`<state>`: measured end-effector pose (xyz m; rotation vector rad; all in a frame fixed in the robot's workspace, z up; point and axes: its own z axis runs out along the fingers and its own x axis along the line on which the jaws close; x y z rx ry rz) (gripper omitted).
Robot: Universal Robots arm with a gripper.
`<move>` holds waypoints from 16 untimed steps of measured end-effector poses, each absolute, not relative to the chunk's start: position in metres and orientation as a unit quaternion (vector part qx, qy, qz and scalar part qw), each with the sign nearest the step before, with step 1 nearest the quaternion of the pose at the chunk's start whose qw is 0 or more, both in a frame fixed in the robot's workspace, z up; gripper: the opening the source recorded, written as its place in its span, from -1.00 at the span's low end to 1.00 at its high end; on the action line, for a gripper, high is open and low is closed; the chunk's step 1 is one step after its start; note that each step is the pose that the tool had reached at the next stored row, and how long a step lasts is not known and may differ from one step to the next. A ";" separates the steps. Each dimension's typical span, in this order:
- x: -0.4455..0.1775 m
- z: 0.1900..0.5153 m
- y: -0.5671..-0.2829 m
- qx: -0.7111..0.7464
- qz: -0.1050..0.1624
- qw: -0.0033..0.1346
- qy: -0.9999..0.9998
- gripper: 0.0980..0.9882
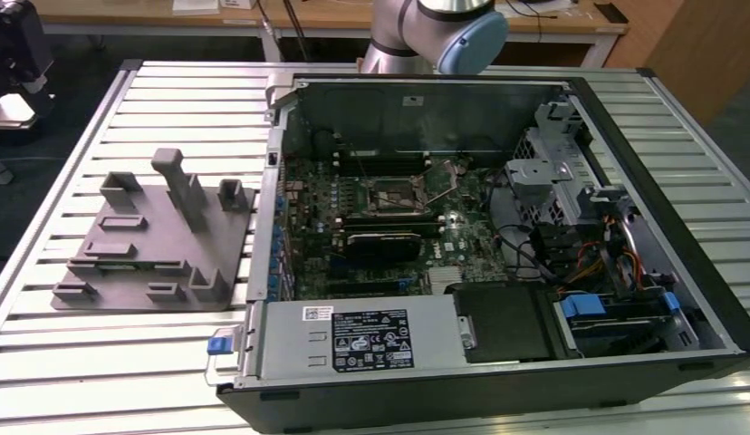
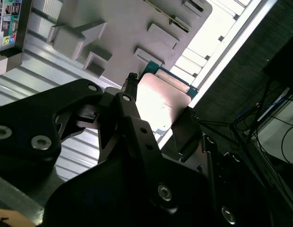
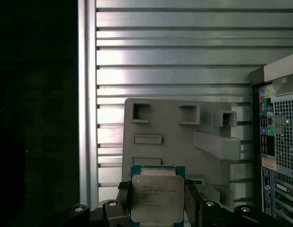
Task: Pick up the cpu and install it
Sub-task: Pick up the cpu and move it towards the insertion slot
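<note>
Ribbed aluminium forms the table [image 1: 133, 381]. On it the open computer case [image 1: 496, 372] is laid, and the grey fixture [image 1: 158, 245] is placed just beside the case, on the exterior view's left. In the first wrist view the gripper [image 3: 157, 204] is seen clamped on the cpu [image 3: 157, 189], with one finger at each of two opposite edges. The cpu is held over the fixture, apart from it. The socket [image 1: 397, 192] lies inside the case, towards the exterior view's right of the fixture.
</note>
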<state>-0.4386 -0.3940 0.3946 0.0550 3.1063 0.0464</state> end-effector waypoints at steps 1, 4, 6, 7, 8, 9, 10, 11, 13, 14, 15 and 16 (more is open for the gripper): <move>-0.439 0.396 -0.394 0.018 0.015 0.017 1.000 0.00; -0.439 0.396 -0.394 0.018 0.015 0.017 1.000 0.00; -0.439 0.396 -0.394 0.018 0.015 0.017 1.000 0.00; -0.438 0.397 -0.394 0.018 0.015 0.017 1.000 0.00; -0.437 0.397 -0.394 0.018 0.015 0.017 1.000 0.00; -0.436 0.397 -0.394 0.018 0.015 0.017 1.000 0.00; -0.435 0.396 -0.394 0.018 0.015 0.017 1.000 0.00; -0.433 0.397 -0.394 0.018 0.015 0.017 1.000 0.00; -0.430 0.396 -0.394 0.018 0.015 0.017 1.000 0.00; -0.428 0.396 -0.394 0.018 0.015 0.017 1.000 0.00; -0.426 0.396 -0.394 0.018 0.015 0.017 1.000 0.00; -0.424 0.396 -0.394 0.018 0.015 0.017 1.000 0.00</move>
